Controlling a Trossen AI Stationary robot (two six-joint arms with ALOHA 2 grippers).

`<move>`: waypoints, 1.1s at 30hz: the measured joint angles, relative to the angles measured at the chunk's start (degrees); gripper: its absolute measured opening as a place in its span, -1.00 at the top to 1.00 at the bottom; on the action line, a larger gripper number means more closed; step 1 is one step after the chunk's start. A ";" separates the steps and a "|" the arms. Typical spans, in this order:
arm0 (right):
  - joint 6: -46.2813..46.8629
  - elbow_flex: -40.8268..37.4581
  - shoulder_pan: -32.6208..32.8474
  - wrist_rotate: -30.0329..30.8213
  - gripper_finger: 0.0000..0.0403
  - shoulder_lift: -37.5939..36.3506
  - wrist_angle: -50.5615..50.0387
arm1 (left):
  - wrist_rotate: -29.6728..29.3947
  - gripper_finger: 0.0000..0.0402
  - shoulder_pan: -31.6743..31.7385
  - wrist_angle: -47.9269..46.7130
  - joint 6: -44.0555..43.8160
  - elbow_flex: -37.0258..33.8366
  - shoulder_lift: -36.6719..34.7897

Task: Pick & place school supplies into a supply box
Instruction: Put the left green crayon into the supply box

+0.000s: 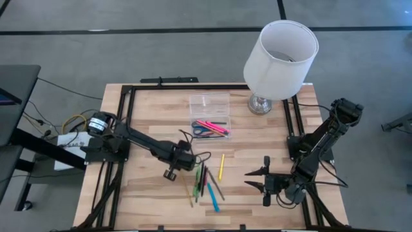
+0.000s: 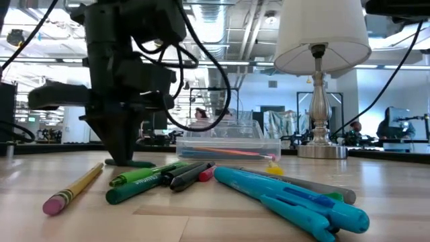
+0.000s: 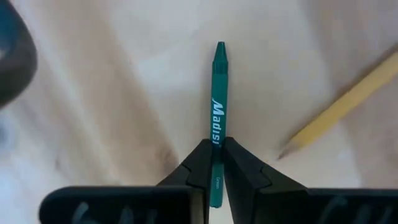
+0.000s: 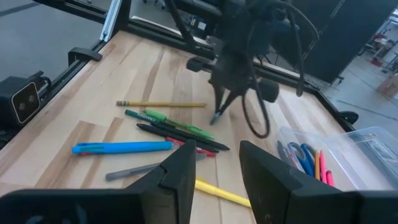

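Note:
My left gripper (image 1: 192, 163) points down at the far end of a cluster of pens and pencils (image 1: 205, 182) lying on the table, and is shut on a dark green crayon-like pen (image 3: 217, 106). In the low view the gripper (image 2: 124, 158) stands on the tabletop. The clear supply box (image 1: 210, 128) holds blue-handled scissors and pink markers. A second clear part (image 1: 209, 102) lies just beyond it. A yellow marker (image 1: 221, 166) lies apart to the right of the cluster. My right gripper (image 1: 264, 181) hovers open to the right of the cluster, touching nothing. My left gripper pinches the dark green pen between its two fingers, at a point toward one end (image 3: 216, 148). The fingers (image 3: 202, 163) come from above, pointing down, and lie across the pen. The pen (image 2: 139, 163) rests flat on the table under the fingertips.
A white-shaded lamp (image 1: 280, 61) stands at the table's far right, close to the box. A black frame rail (image 1: 129, 116) runs around the tabletop. In the cluster lie a blue pen (image 2: 289, 198), green markers (image 2: 141, 180) and a pencil with a pink eraser (image 2: 70, 190).

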 joint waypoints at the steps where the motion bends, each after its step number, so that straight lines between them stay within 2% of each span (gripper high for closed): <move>1: 0.17 0.00 0.00 0.00 0.41 0.00 -0.01 | -0.08 0.90 0.71 -0.83 -0.59 0.00 0.02; 8: 2.30 0.02 0.00 -0.07 0.41 0.00 -1.09 | 0.96 0.83 4.32 -3.06 -6.24 -0.06 0.07; 17: 3.08 0.02 -0.48 -0.13 0.41 0.00 -1.85 | 2.07 0.70 4.59 -1.41 -6.24 -0.20 0.13; 21: 3.08 0.02 -0.48 -0.13 0.41 0.00 -1.83 | 2.08 0.75 4.57 -0.75 -5.70 -0.22 0.13; 27: 3.08 0.02 -0.48 -0.13 0.41 0.00 -1.96 | 1.45 0.95 4.48 -0.65 -5.47 -0.22 0.11; 33: 4.00 0.02 -0.48 -0.13 0.41 0.00 -3.14 | 0.60 0.91 4.44 -0.52 -7.57 -0.22 0.11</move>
